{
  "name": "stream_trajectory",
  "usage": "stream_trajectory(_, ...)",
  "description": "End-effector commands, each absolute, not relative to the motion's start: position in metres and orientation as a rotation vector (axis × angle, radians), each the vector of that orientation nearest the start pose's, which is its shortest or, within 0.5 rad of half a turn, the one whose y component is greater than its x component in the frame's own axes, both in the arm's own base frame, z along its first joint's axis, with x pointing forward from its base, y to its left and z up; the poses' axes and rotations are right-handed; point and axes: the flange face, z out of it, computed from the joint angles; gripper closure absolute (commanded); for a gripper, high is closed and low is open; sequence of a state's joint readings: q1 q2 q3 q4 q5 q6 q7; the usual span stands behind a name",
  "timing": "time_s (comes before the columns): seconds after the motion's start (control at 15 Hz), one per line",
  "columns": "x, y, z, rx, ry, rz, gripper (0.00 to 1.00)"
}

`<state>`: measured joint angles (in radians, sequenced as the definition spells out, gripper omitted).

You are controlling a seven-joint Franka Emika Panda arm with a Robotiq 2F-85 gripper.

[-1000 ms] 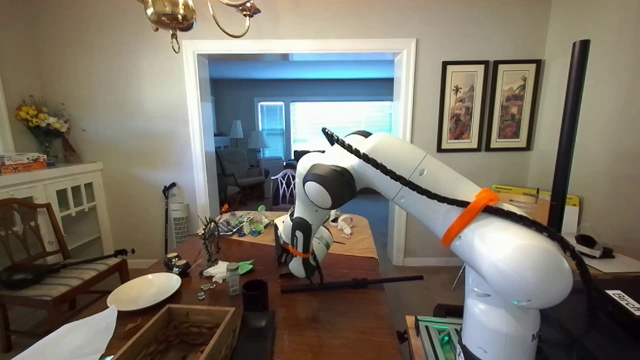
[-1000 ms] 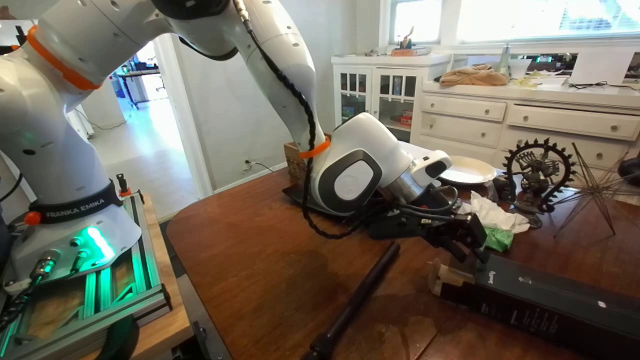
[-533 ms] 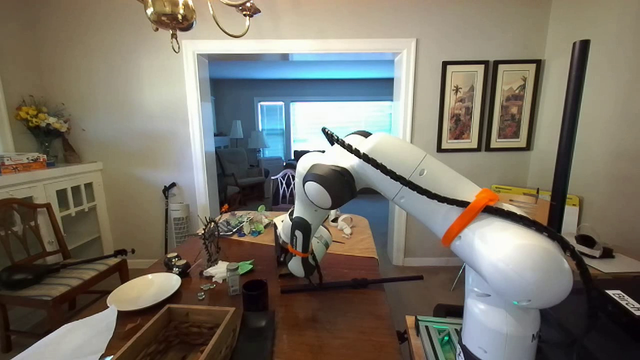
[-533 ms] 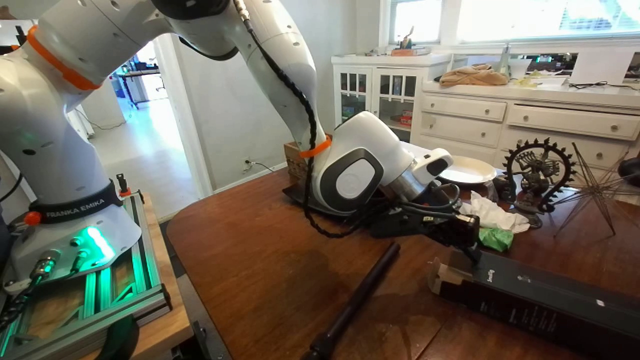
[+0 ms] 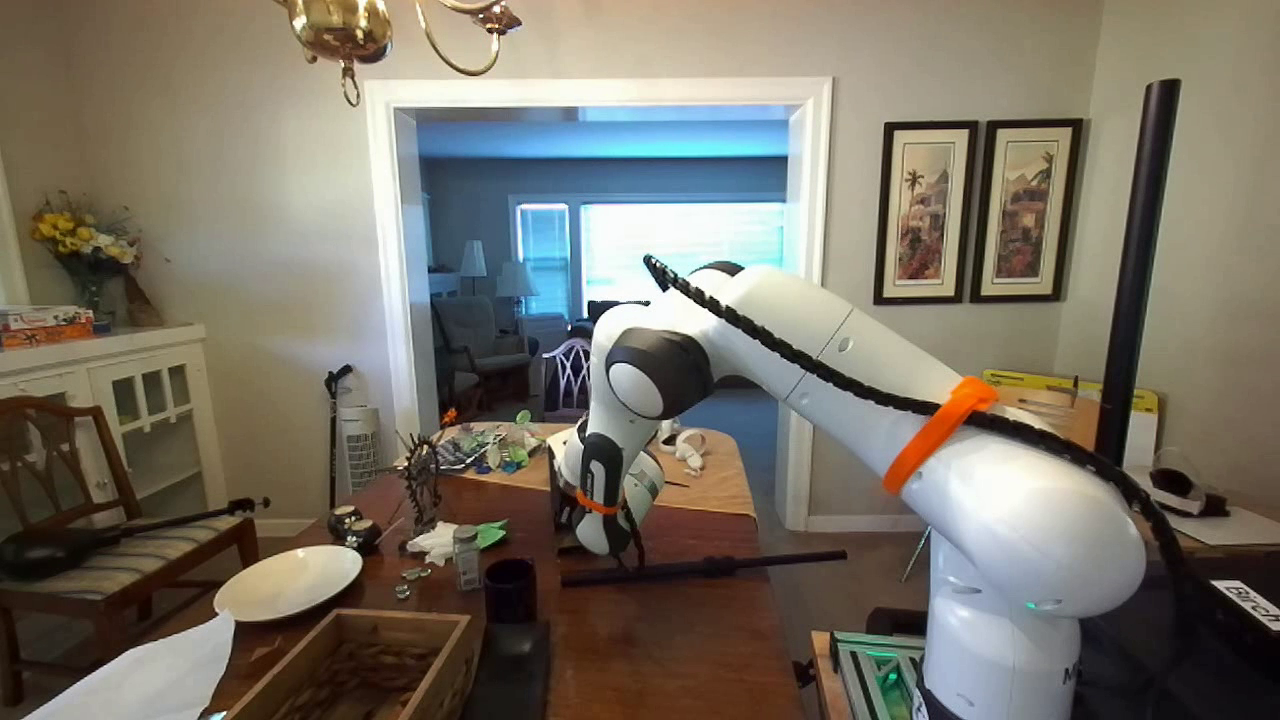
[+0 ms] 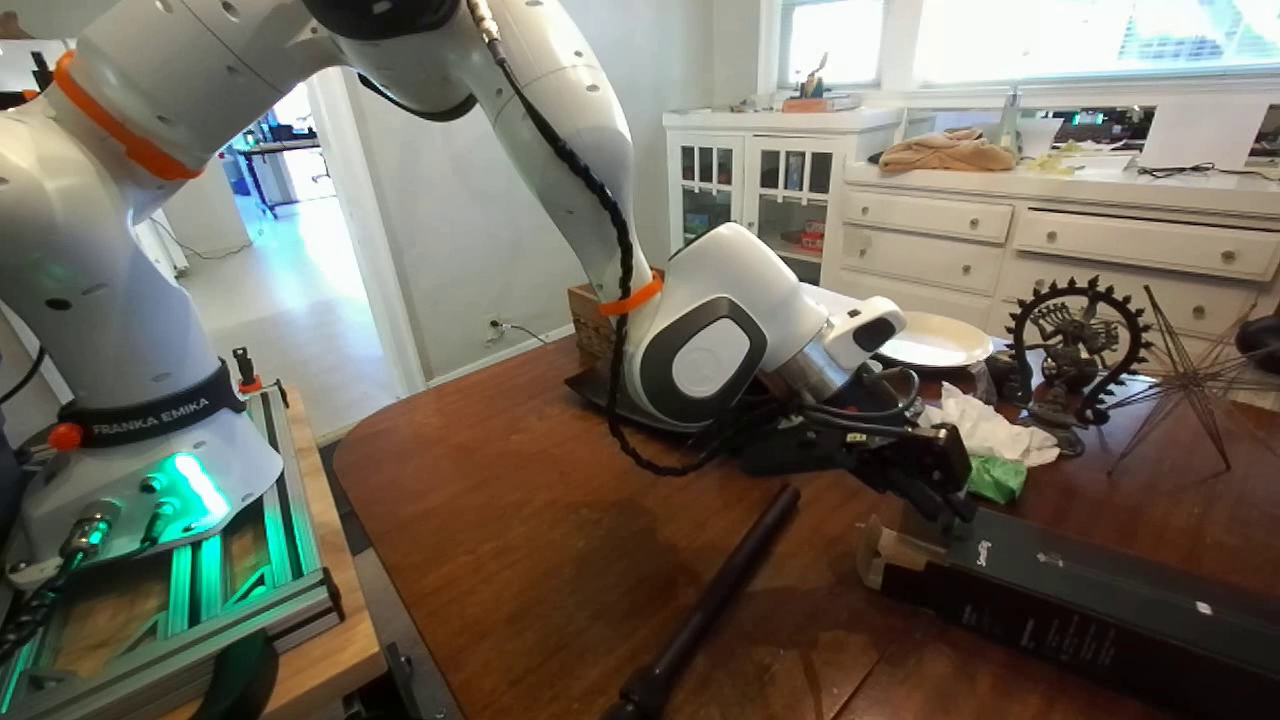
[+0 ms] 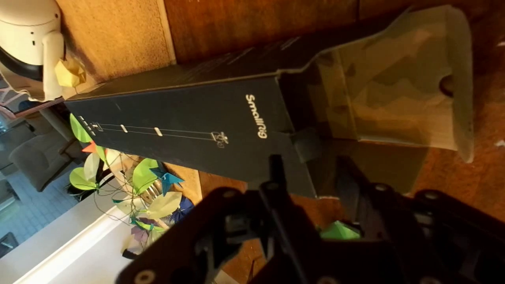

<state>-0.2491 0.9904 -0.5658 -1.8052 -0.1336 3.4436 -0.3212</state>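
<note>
1. Brings the gripper to the open end of a black SmallRig box, with fingers spread part-way and nothing visibly pinched between. In the wrist view, appears to straddle the edge of the lettered face, just beside a small dark flap; cannot tell whether touching.

2. Parts again after pressing together half a second ago, with hardly any shift in the box on the table. Suggests, on that evidence, no lasting hold on the cardboard and little progress at the open end.

3. Shows a brown-lined end flap folded outward from the box, and a long black rod lying apart from it on the wooden table.

4. Takes in, beyond the gripper in an exterior view, crumpled white tissue and green paper, then a dark statue in a spiked ring, a wire star and a pale plate.

5. Looks, in the wrist view, toward leafy ornaments and a white headset-like device on the tan-covered end of the table.

6. Reaches back to white cabinets below a bright window and, in an exterior view, to framed prints.
</note>
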Motion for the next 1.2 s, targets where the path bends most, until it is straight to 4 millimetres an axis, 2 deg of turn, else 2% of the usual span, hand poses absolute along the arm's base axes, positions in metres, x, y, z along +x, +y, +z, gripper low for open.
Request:
stream_trajectory(0.0,0.514,-0.440,0.140,2.391,0.086,0.507,0.30)
stream_trajectory(0.27,0.512,-0.445,0.142,2.378,0.115,0.520,0.01)
stream_trajectory(0.53,0.514,-0.456,0.152,2.364,0.098,0.518,0.00)
stream_trajectory(1.13,0.504,-0.467,0.151,2.326,0.128,0.464,0.00)
